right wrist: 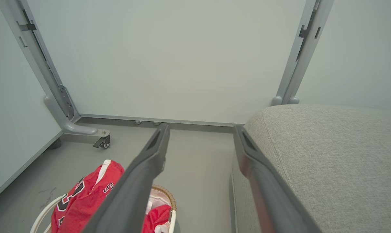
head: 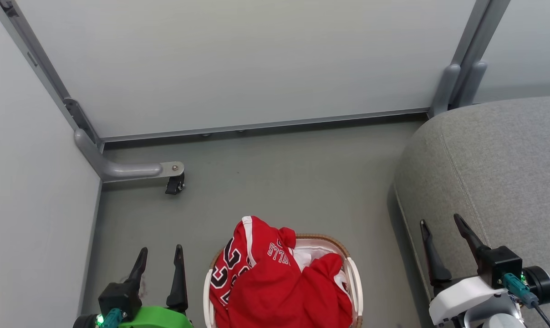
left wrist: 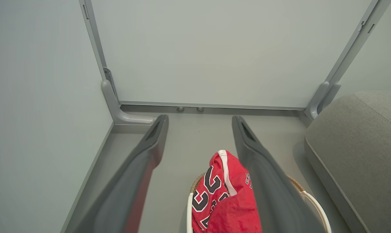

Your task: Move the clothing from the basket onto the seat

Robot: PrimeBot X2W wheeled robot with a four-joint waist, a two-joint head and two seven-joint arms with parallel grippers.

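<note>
1. My left claw (head: 161, 248) is wide open and holds nothing. My right claw (head: 440, 219) is open in the same way and is also empty.
2. The clothing (head: 275, 282), red jerseys with white trim and black numbers, lies heaped in the basket (head: 323, 238). The basket stands on the floor (head: 279, 182) between my two claws, nearer to the left one. One jersey hangs over the rim on the side toward my left claw.
3. The seat (head: 498, 159) is a big grey cushion just beside my right claw, and it reaches far ahead of the fingertips. I see no jersey on it, so I judge the task is at its beginning.
4. The step in hand, I think, is to reach in and take one jersey. The raised fold of red cloth nearest my left claw looks like the easiest place to catch.
5. I should come down from above with the fingers apart and close on a thick fold of red cloth only, not on the white liner (head: 313, 255) beside it and not on the rim.
6. I should lift straight up until the cloth is free of the rim. The soft fabric will probably hang long, and it may drag the light basket or a second jersey with it.
7. Then I should carry it toward my right claw's side and lay it well in from the rounded edge of the seat, so that it does not slide off.
</note>
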